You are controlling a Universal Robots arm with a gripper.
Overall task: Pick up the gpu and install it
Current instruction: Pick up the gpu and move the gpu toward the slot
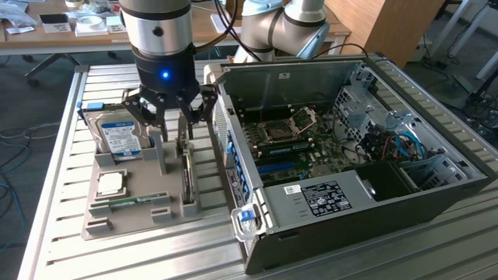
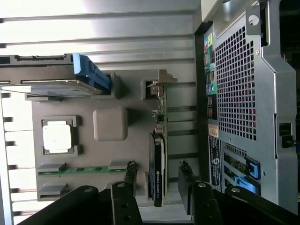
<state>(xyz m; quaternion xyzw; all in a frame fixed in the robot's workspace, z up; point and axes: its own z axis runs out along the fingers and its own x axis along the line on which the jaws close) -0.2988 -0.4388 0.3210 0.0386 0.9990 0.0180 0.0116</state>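
Tool hangs wide open, straddling the gpu standing on edge in the grey tray, at the exterior view's left of the computer case.

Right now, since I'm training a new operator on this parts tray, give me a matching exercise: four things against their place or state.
Things:
1. gpu
2. hard drive
3. CPU chip
4. gripper

Places or states:
A. lying flat in a square pocket of the grey tray
B. open, hovering above the tray
C. standing on edge at the tray side nearest the computer case
D. upright in a slot, blue-white label showing

Pairs: 1-C, 2-D, 3-A, 4-B
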